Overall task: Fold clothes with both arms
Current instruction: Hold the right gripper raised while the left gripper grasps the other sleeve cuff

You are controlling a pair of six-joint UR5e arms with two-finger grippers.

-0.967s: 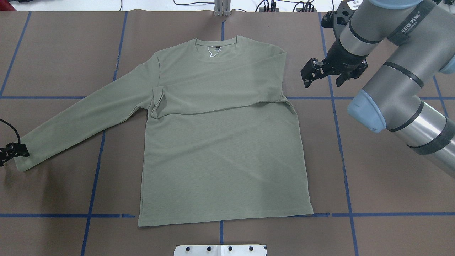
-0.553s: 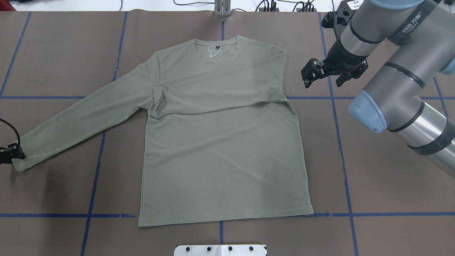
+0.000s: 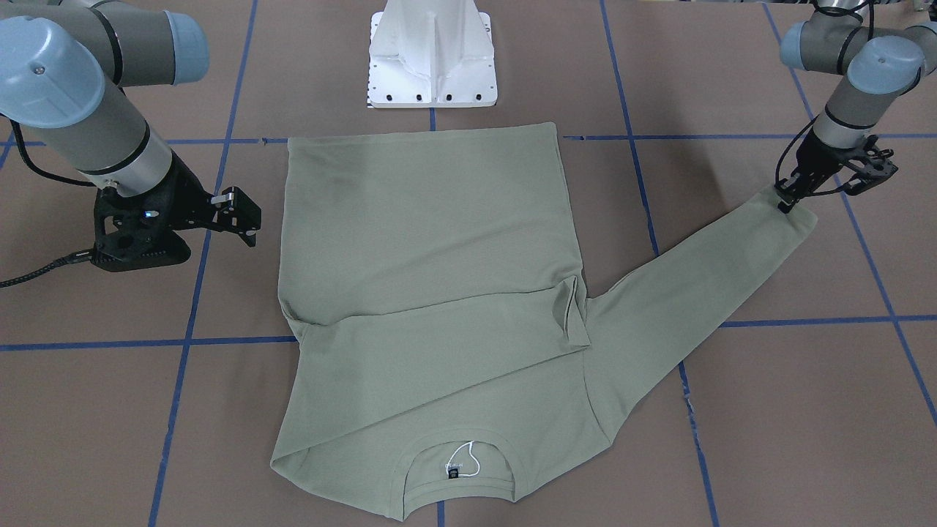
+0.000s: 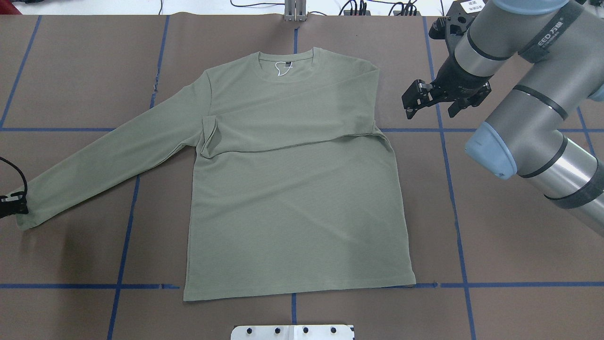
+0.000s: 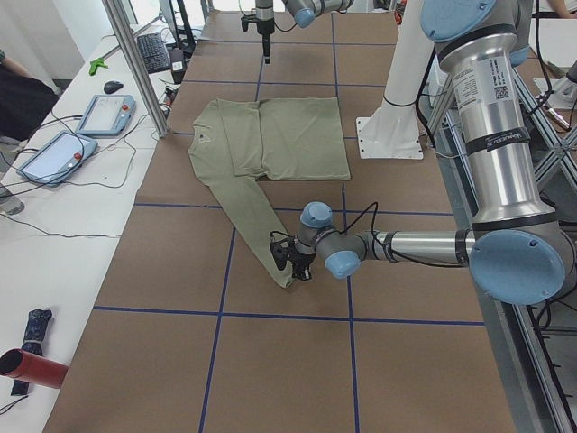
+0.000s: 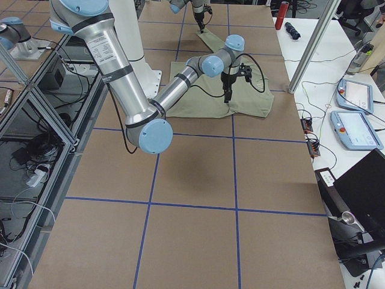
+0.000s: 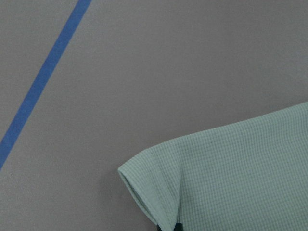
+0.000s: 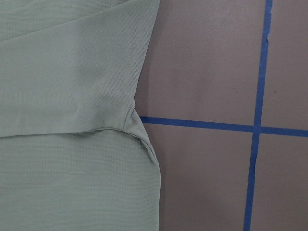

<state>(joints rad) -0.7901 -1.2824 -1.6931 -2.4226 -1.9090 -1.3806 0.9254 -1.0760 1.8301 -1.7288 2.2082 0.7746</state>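
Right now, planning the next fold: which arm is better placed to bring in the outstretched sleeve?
Left. The left gripper grips its cuff; the right gripper hovers open beside the opposite shoulder, off the shirt.

The only print I can read from here is on the black strap (image 4: 549, 32) round the right arm (image 4: 533, 118): white letters "EED", then Chinese characters beginning 万. The white tag (image 4: 473, 5) by that arm's wrist carries dark characters too small to read. The left arm (image 5: 505, 171) bears a white sticker (image 5: 496, 87) with a square code, illegible. The print on the black neck label (image 3: 453, 473) of the shirt (image 3: 424, 241) is unreadable too.
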